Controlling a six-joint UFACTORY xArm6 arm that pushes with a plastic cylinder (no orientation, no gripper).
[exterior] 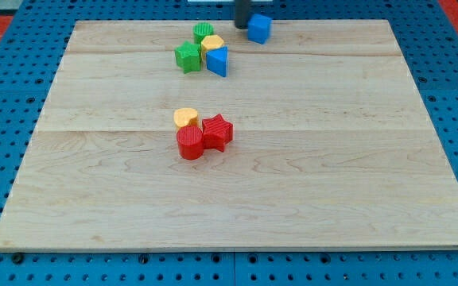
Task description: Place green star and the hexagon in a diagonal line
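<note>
The green star [188, 57] lies near the view's top, left of centre. The yellow hexagon [212, 44] sits just up and to the right of it, touching or nearly touching. A green round block [203, 32] is above the hexagon and a blue triangle [218, 61] is below it, all in one tight cluster. My tip [242, 26] is at the view's top edge, right of this cluster and just left of a blue cube [259, 28], close to it or touching. The tip is apart from the star and the hexagon.
A yellow heart [185, 117], a red round block [189, 144] and a red star [218, 132] form a second cluster near the board's middle. The wooden board [356, 191] lies on a blue perforated base.
</note>
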